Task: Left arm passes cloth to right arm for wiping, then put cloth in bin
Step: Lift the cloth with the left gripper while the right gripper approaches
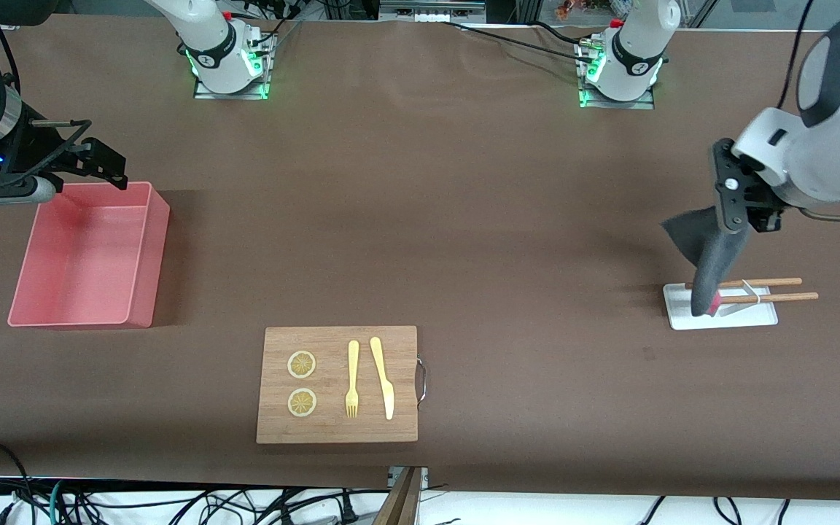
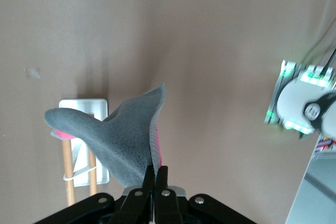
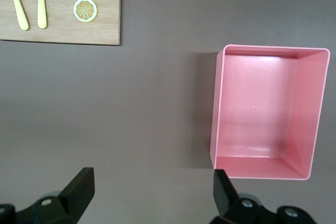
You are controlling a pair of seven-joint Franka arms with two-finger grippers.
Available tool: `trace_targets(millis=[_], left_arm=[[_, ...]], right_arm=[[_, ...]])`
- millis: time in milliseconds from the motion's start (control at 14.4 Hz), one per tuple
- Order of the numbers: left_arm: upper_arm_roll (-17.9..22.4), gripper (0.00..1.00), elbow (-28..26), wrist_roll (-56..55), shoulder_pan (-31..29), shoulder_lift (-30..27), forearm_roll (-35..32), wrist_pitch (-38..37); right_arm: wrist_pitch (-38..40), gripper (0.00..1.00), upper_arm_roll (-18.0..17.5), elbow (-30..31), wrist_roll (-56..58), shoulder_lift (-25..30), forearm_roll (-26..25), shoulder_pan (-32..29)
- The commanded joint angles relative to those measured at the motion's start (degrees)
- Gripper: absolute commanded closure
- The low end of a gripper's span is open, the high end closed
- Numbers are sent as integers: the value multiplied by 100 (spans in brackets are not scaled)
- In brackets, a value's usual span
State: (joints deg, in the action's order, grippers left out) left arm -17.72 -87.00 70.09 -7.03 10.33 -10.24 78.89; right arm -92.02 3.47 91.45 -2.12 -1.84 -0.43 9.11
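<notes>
Fingers point(image 2: 157, 177) of the left gripper point(image 1: 728, 219) pinch the cloth point(image 1: 704, 251), hanging over the tray point(image 1: 722, 317), while the right gripper point(image 3: 152, 192) waits spread wide above the table beside the bin point(image 1: 88, 255), so handover, wiping and binning all remain.

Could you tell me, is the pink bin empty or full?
Empty: the right wrist view shows the bin's bare pink floor, nothing inside.

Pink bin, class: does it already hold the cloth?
No: the pink bin holds nothing, while the cloth hangs from the shut left gripper over the white tray.
</notes>
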Motion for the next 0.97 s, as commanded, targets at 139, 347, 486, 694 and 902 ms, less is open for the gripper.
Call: trace_targets(millis=[139, 347, 486, 694, 902], left_arm=[[-871, 100, 386, -2170, -18, 127, 933, -322], [-1364, 100, 386, -3709, 157, 233, 1427, -51], [-1392, 100, 386, -4361, 482, 268, 1638, 274], [-1401, 100, 386, -4907, 825, 268, 2006, 740], [-1409, 100, 386, -5041, 1063, 461, 2403, 1118]], right_arm=[[44, 0, -22, -372, 98, 0, -63, -32], [219, 0, -74, -356, 368, 26, -63, 21], [501, 0, -74, -382, 2346, 17, 33, 30], [598, 0, -101, -373, 3454, 0, 742, 64], [563, 0, -118, -347, 4278, -114, 1421, 239]])
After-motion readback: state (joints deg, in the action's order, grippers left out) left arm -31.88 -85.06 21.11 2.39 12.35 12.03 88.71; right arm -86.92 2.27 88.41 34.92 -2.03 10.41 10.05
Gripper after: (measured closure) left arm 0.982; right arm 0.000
